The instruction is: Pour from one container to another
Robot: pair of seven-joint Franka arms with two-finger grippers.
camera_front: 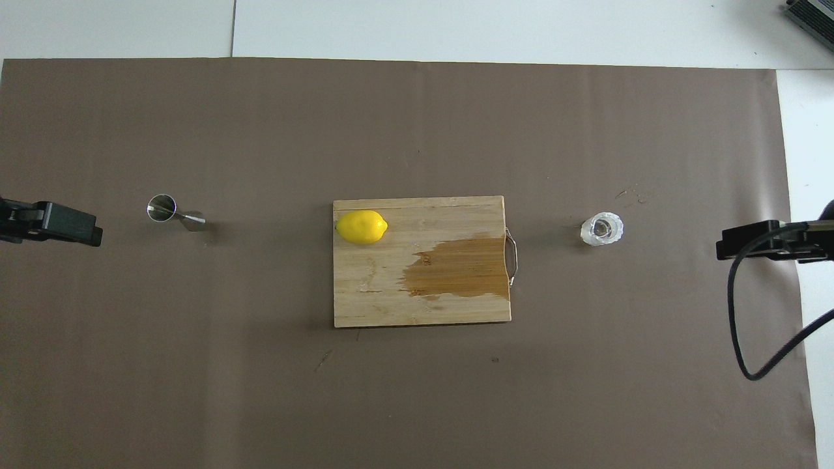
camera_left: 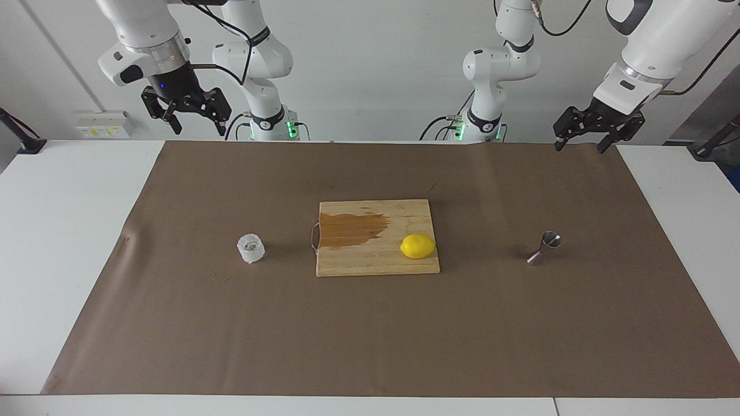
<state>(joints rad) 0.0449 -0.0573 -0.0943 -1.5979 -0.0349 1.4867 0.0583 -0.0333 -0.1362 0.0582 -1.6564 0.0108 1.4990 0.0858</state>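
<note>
Cup [camera_left: 250,248] upright on brown mat [camera_left: 370,346], toward right arm's end of table, beside board [camera_left: 376,263] on its handle side, well apart from it. Jigger [camera_left: 544,248] upright on mat toward left arm's end, about level with cup, well apart from board. Lemon [camera_left: 417,246] on board, at corner nearest jigger. Dark stain across board's handle end.

Overhead view only: down into cup [camera_front: 602,229] and jigger's open top cone [camera_front: 161,208]; faint marks on mat near cup. Facing view only: jigger's hourglass profile, arm poses, finger spread.

Right gripper [camera_left: 193,118] raised over mat's cup end, midway between its long edges, fingers spread wide, holding nothing. Left gripper [camera_left: 584,138] raised over mat's jigger end, midway between its long edges, pointing straight down, fingers wide, holding nothing. Both arms waiting, neither touching anything.

Bare mat all around cup and jigger; white table [camera_left: 63,231] showing past mat's ends. Wide clear strip of mat between grippers and objects.
</note>
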